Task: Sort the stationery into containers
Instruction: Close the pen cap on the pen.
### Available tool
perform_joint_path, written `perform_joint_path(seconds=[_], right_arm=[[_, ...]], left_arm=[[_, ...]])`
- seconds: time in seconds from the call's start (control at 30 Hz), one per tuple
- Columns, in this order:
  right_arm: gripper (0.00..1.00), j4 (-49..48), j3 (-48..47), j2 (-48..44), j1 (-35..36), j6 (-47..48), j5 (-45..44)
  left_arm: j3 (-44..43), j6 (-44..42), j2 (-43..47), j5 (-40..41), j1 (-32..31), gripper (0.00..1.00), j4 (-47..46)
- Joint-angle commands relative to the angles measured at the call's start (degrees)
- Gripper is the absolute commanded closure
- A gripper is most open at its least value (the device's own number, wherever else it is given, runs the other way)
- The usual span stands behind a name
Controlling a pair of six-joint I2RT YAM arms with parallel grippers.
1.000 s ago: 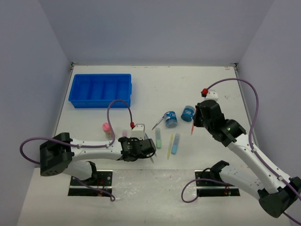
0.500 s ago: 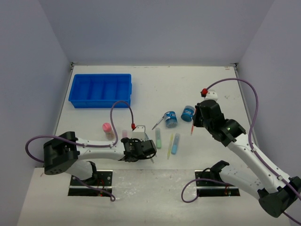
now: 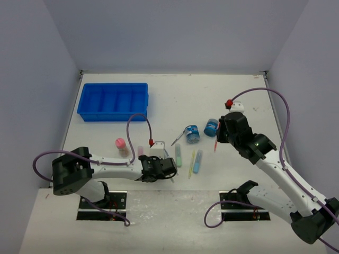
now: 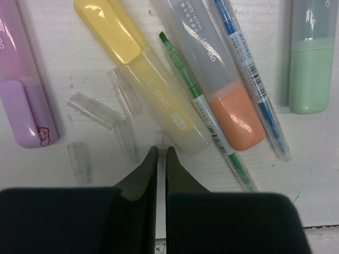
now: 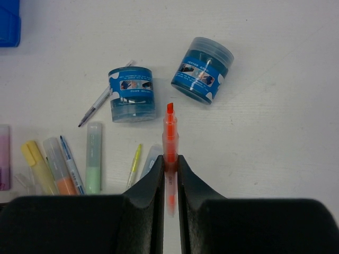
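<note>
The bright blue tray (image 3: pixel 111 116) stands at the far left. In the left wrist view my left gripper (image 4: pixel 161 150) is low over the table and shut. A small clear cap (image 4: pixel 162 138) touches its tips; whether it is pinched I cannot tell. Ahead lie a purple marker (image 4: pixel 24 100), a yellow marker (image 4: pixel 143 79), an orange marker (image 4: pixel 222 90), a green pen (image 4: pixel 206 114) and a blue pen (image 4: pixel 254 79). My right gripper (image 5: pixel 170 159) is shut on an uncapped orange pen (image 5: pixel 170 132), held above the table near two blue tubs (image 5: pixel 132 94) (image 5: pixel 202 70).
A pink-capped bottle (image 3: pixel 121 145) stands left of my left wrist. A green marker (image 3: pixel 178 155), a thin yellow pen (image 3: pixel 192 161) and a blue marker (image 3: pixel 197 161) lie mid-table. A pen (image 3: pixel 177 138) lies beside the left tub. Loose clear caps (image 4: pixel 92 110) are scattered near my left fingertips.
My left gripper's jaws have closed, and its arm has edged slightly downward. The right arm with the orange pen has stayed put.
</note>
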State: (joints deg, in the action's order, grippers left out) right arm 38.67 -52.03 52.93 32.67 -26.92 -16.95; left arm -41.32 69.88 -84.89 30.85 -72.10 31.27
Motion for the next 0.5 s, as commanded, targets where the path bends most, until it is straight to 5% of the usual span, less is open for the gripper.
perform_joint_path(seconds=[0.0, 0.27, 0.4, 0.43, 0.47], right_arm=[[1.0, -1.9, -0.4, -0.2, -0.1, 0.7, 0.5], [1.0, -6.8, 0.8, -2.4, -0.1, 1.6, 5.5], [1.0, -22.4, 8.6, -9.0, -0.1, 4.6, 21.9], [1.0, -28.1, 10.1, -11.5, -0.1, 4.6, 26.7], [1.0, -32.5, 14.6, -13.2, -0.1, 4.2, 30.3]], left_arm=[[-0.1, -0.2, 2.3, 1.0, -0.2, 1.0, 0.6], [-13.8, -7.9, 8.1, 10.7, -0.2, 1.0, 10.2], [-22.8, -27.3, 11.0, 15.7, 7.5, 1.0, -3.6], [-24.4, -32.0, 11.4, 13.0, 12.5, 1.0, -10.1], [-24.1, -34.3, 13.2, 2.1, 16.2, 1.0, -16.4]])
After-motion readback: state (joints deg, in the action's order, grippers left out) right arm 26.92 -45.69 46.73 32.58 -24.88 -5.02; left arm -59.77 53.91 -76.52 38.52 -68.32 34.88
